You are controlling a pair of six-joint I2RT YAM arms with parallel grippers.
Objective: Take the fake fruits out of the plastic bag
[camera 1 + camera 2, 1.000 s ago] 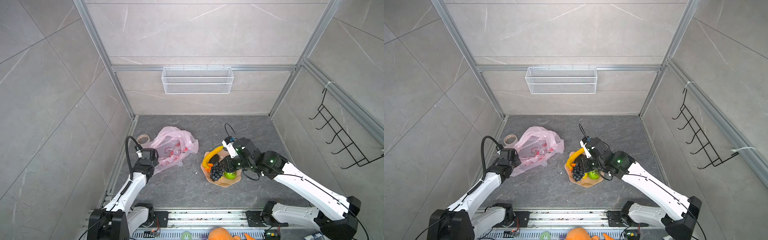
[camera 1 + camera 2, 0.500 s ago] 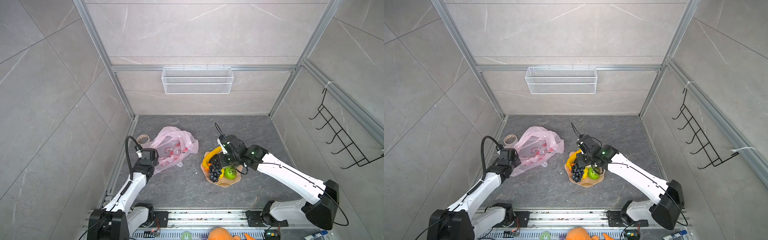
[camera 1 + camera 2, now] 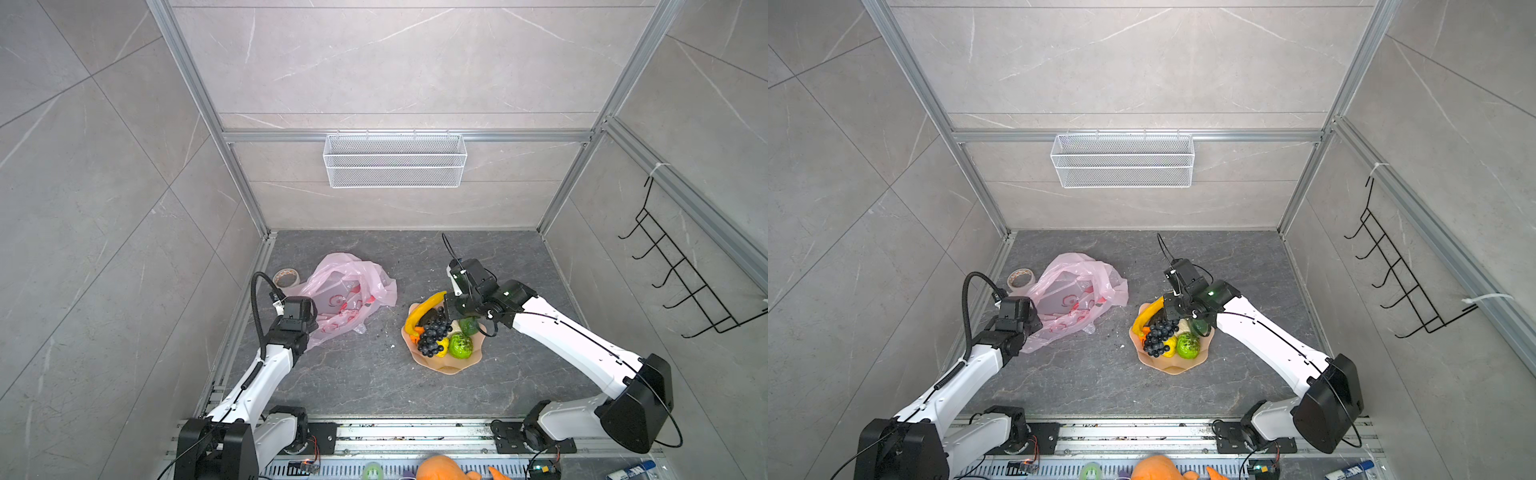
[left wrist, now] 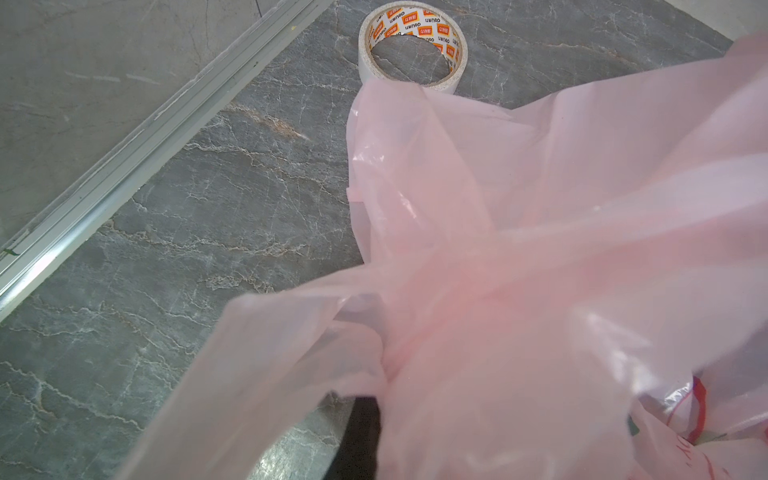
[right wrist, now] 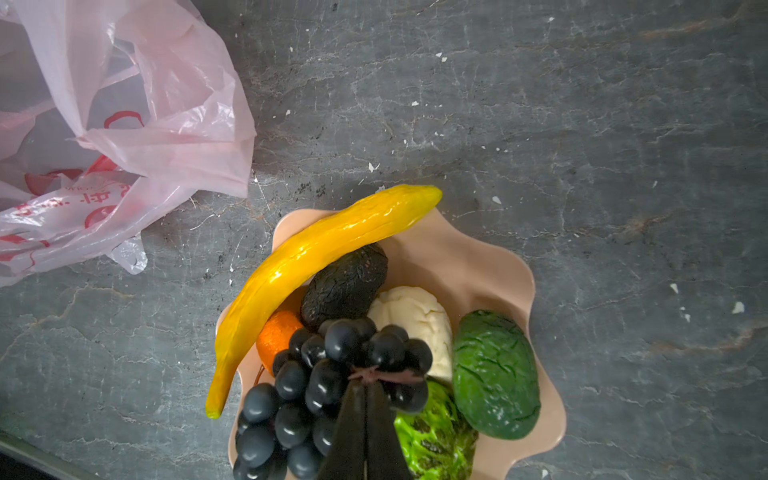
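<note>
While left claw [image 3: 311, 321] pinches plastic bag [image 3: 345, 286], fake fruits [image 3: 432, 337] fill plate [image 3: 449, 366] (right claw [image 5: 365, 395] shut).

tape roll [image 4: 415, 20], peach plate [image 5: 465, 257], wire basket [image 3: 395, 166]

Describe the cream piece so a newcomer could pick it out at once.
On the dark floor, right of the pink plastic bag, sits a peach wavy-edged plate of fake fruits. The cream piece lies mid-plate, between the black grape bunch and the dark green avocado: the only pale lump there.
</note>
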